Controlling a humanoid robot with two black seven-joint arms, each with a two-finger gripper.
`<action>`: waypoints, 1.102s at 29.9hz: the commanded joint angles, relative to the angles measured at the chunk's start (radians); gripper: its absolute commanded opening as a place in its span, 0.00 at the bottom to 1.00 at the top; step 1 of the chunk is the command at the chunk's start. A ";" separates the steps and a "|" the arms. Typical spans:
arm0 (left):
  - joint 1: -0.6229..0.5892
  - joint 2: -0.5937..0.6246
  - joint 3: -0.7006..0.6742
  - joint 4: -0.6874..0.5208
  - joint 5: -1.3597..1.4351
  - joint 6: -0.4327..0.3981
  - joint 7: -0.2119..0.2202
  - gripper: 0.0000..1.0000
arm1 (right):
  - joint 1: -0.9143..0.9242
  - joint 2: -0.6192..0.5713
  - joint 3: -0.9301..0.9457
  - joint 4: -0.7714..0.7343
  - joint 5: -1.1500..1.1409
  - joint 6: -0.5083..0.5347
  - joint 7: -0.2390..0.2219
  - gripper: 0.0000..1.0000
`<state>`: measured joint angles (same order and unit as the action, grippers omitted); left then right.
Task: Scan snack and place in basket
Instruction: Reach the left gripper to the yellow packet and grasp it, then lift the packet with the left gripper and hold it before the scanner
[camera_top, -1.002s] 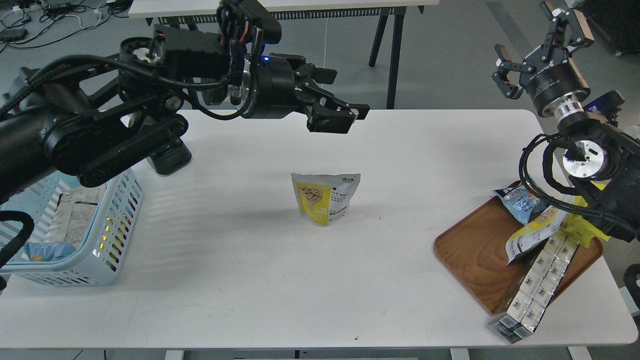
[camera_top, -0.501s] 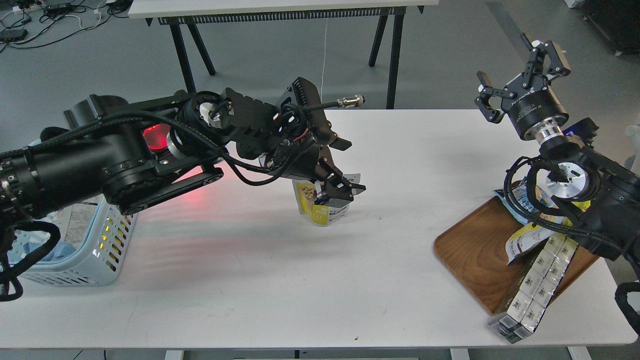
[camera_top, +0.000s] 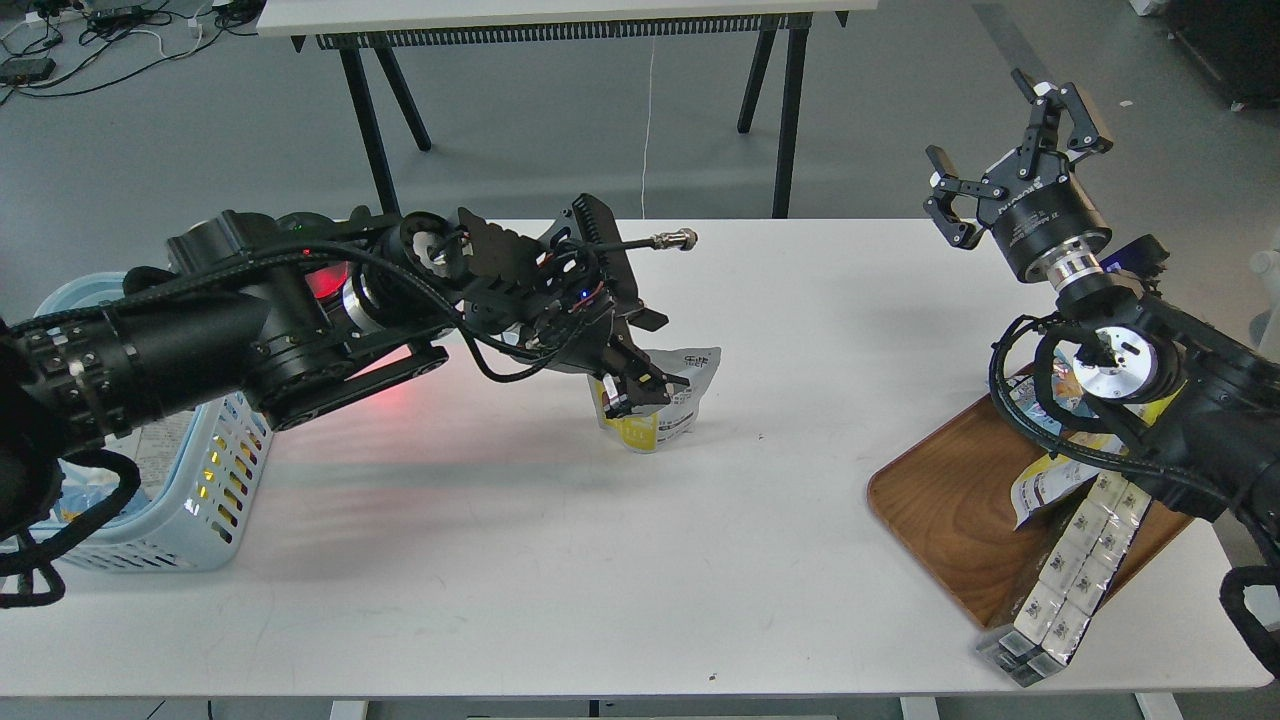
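Jaws of left gripper (camera_top: 638, 392) at one snack (camera_top: 668, 400); one basket (camera_top: 215, 470)

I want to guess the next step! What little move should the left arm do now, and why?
Probably shut the left gripper on the snack before lifting. Its fingers are down at the upright pouch's top, but a firm grip isn't visible, and the basket waits far left.

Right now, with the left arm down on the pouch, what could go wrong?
1. The left gripper meets the standing snack pouch near its upper part; the grip may crumple it or slip off.
2. The pouch stands upright, so a nudge could tip it.
3. The light blue basket lies partly under the left arm, so the carry could clip its rim.
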<state>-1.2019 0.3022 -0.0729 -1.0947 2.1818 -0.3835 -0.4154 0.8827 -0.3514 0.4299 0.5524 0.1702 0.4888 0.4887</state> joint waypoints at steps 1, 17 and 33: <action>0.005 0.000 0.001 0.007 0.000 0.009 -0.006 0.55 | 0.007 -0.001 -0.002 0.001 -0.003 0.000 0.000 0.99; 0.004 -0.032 0.031 0.058 0.000 0.008 -0.010 0.22 | 0.005 -0.003 -0.002 0.003 -0.005 0.000 0.000 0.99; -0.002 0.003 0.013 0.044 0.000 0.006 -0.020 0.00 | 0.018 -0.015 -0.002 0.001 -0.006 0.000 0.000 0.99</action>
<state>-1.2016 0.2892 -0.0523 -1.0405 2.1816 -0.3804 -0.4335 0.8918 -0.3646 0.4279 0.5543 0.1655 0.4887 0.4887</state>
